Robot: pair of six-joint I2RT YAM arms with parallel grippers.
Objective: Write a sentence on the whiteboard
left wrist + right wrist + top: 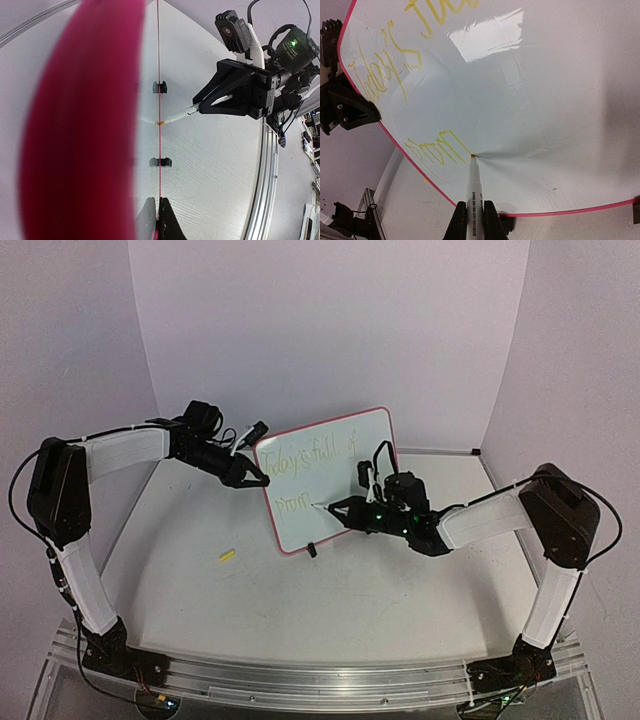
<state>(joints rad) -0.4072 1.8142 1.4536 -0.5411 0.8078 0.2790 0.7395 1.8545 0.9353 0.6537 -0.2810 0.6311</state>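
Note:
The whiteboard (300,530) with its thin red frame stands upright on the table, tilted a little. My left gripper (255,478) is shut on its left edge; the left wrist view shows the board edge-on, pinched between the fingertips of the left gripper (159,205). My right gripper (338,508) is shut on a white marker (472,192), whose tip touches the whiteboard (545,100). The sentence (300,462) is yellow cursive: a top line, and below it "prom" (437,147), ending at the marker tip. The right gripper (472,210) holds the marker by its barrel.
A small yellow marker cap (228,556) lies on the table left of the board. Two black clip feet (160,162) hold the board's lower edge. An aluminium rail (320,680) runs along the near table edge. Walls close in the back and sides.

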